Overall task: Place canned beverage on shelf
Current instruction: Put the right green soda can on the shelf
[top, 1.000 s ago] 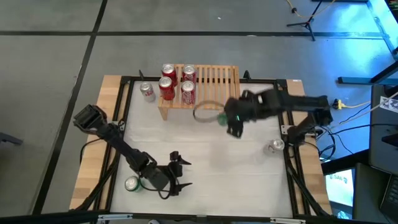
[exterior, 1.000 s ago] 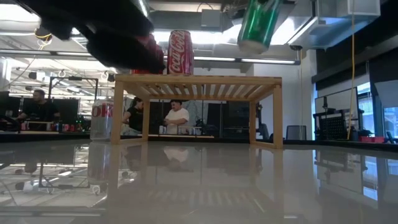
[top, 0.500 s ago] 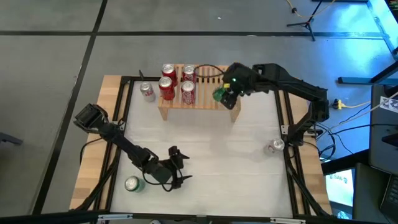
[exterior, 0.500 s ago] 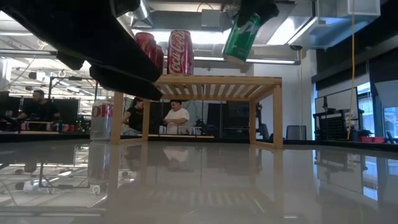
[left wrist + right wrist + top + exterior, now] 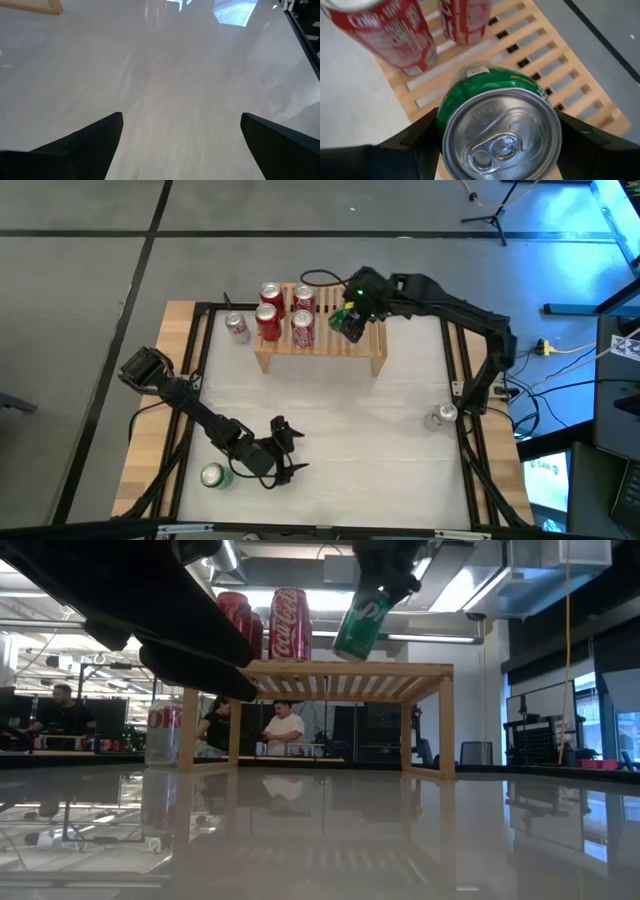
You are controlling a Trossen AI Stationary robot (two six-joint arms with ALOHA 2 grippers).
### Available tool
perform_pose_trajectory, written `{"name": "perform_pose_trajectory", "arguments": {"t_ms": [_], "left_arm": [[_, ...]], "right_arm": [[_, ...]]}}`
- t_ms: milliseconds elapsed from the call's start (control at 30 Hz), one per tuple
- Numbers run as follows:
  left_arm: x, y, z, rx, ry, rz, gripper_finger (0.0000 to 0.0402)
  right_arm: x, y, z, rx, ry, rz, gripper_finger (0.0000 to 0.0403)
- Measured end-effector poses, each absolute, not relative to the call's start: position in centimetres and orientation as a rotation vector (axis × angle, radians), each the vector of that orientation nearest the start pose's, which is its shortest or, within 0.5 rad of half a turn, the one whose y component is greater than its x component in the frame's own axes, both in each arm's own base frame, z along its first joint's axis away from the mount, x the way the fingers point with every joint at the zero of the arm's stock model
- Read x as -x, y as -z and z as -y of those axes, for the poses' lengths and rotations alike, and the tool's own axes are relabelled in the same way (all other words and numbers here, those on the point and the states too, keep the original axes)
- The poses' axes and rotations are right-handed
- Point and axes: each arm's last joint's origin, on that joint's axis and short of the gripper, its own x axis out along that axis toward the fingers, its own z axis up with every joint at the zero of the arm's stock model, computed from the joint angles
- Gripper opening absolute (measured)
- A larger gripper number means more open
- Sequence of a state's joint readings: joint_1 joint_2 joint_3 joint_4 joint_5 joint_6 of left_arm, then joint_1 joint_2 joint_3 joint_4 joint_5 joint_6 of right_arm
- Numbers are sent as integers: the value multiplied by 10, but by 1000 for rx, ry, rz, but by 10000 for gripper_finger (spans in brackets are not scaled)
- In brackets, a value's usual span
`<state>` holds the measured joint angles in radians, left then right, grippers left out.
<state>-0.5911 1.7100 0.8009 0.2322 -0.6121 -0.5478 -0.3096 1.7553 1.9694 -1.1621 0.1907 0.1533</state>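
Observation:
My right gripper (image 5: 352, 313) hangs over the pale wooden shelf (image 5: 368, 345) at the table's far side, shut on a green can (image 5: 345, 325). The low view shows the green can (image 5: 360, 626) tilted, a little above the shelf's slatted top (image 5: 400, 668). Several red cans (image 5: 269, 321) stand upright on the shelf's left half, close beside the green one. Near the front left, my left gripper (image 5: 290, 452) stands open over bare table, and nothing shows between its fingers (image 5: 95, 142). My right gripper pinches the green can's side wall (image 5: 445, 111) just under its top rim, one finger (image 5: 417, 147) on each side. The fingers slant down from above and from the right. The can hangs tilted, top end toward the wrist, clear of the slats (image 5: 520, 47).
One silver can (image 5: 236, 327) stands on the table left of the shelf. A can (image 5: 212, 475) sits by the front left edge behind my left gripper, and a silver can (image 5: 443, 415) stands near the right edge. The shelf's right half (image 5: 362, 305) is bare slats.
My right gripper has carried the green can from above the table in front of the shelf toward the far edge and slightly left, until it hangs over the shelf top. The can has tipped further and stayed at about the same height. The grip has stayed shut.

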Motion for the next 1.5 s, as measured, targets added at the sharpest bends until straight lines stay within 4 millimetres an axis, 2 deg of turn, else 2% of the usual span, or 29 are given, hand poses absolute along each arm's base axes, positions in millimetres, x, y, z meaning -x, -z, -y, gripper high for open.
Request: {"name": "perform_pose_trajectory", "arguments": {"t_ms": [467, 1300, 1500], "left_arm": [[-280, -151, 168, 147, -173, -527, 394], [-280, -151, 168, 148, -173, -527, 394], [-280, -151, 168, 149, -172, -526, 394]], "right_arm": [[-348, -380, 121, -168, 502, -948, 288], [-351, -378, 122, -143, 483, -953, 292], [-351, -378, 122, -128, 492, -954, 337]]}}
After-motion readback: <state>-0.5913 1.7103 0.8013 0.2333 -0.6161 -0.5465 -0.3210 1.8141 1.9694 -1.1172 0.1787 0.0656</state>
